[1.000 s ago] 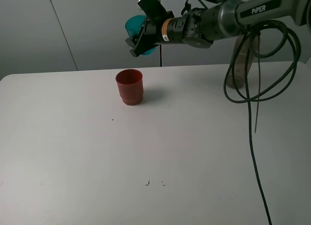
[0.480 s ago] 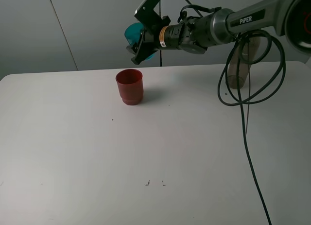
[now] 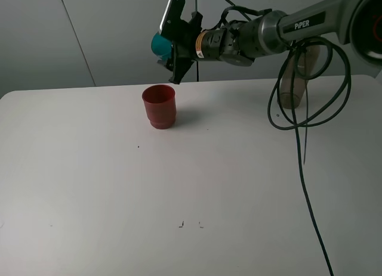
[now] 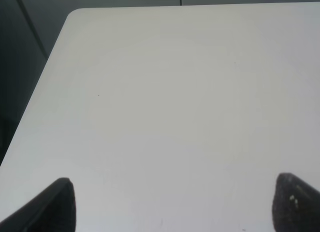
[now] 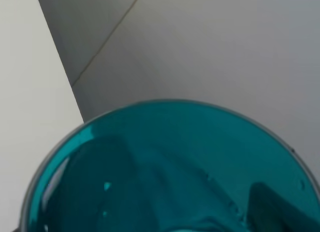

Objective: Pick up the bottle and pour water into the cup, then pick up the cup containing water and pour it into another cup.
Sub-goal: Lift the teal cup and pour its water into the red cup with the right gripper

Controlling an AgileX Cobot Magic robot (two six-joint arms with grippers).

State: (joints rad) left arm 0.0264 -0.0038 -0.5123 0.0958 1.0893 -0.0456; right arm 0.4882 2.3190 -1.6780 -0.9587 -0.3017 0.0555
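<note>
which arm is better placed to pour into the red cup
Right: its jaws hold the teal cup above the red cup; the left wrist view shows neither cup.

"PiPER" lettering on right arm (image 3: 308, 23).

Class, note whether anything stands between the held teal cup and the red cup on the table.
Nothing visible does: the teal cup, held in the right gripper, hangs above the red cup with only air between them.
</note>
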